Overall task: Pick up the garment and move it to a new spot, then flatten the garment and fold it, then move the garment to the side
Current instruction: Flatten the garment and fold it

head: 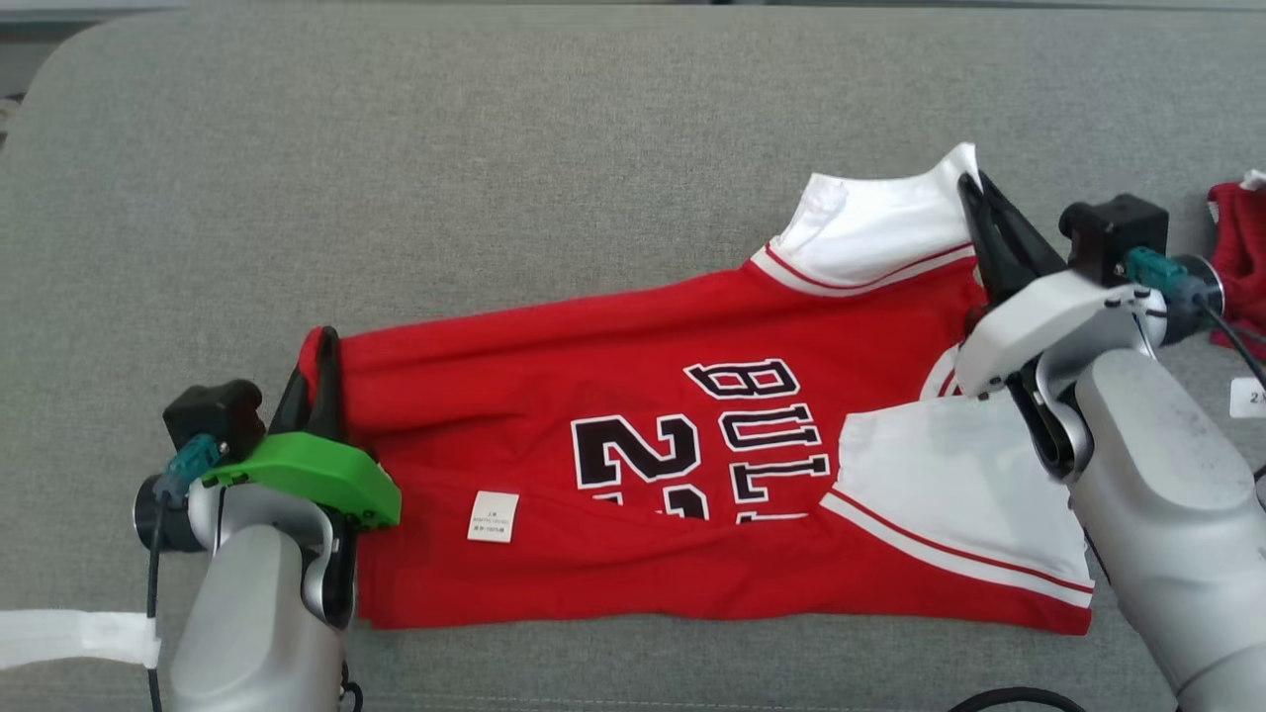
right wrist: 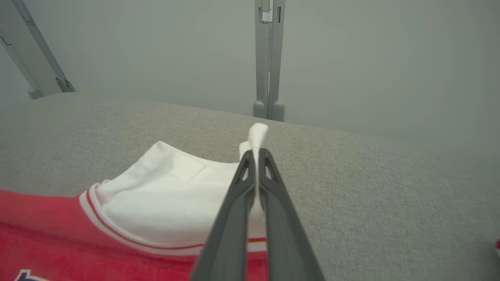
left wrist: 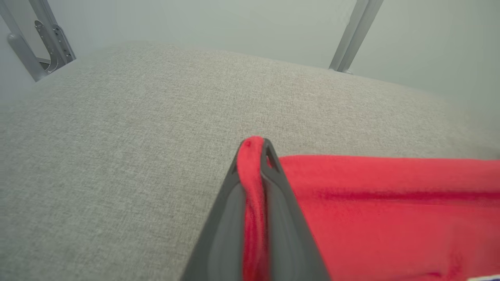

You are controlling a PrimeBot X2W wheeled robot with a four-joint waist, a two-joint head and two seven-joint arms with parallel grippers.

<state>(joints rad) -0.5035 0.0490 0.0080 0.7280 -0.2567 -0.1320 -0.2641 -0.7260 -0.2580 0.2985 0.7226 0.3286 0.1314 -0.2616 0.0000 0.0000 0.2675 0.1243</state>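
red jersey (head: 643, 445) lies spread across the grey fabric-topped table (head: 495, 148), long axis left to right, hem end at the robot's left, sleeves at its right. the print is cut off along a crease and a white care tag (head: 493, 515) faces up, so the near strip looks folded over the front already. judgement: one lengthwise fold is in.

left pincer (head: 318, 386) is nearly shut, with a ridge of red hem cloth squeezed between its two fingers at the far left corner; the left wrist view shows the pincer (left wrist: 256, 156) with red fabric bunched up to the tips. right pincer (head: 989, 227) is clamped tight on the edge of the far white sleeve (head: 880, 232); in the right wrist view a tuft of white sleeve (right wrist: 172, 187) pokes out past the closed pincer (right wrist: 257, 156).

why held so: the grips sit at opposite ends of the far long edge, which lets both arms lift that edge together and stops it sagging or skewing. likely set up for bringing the far side over the near fold, or for tensioning out wrinkles; cannot tell which.

near white sleeve (head: 949, 485) lies flat on the body, tucked under the right arm. another red garment (head: 1236, 257) sits at the right edge, apart from the jersey.
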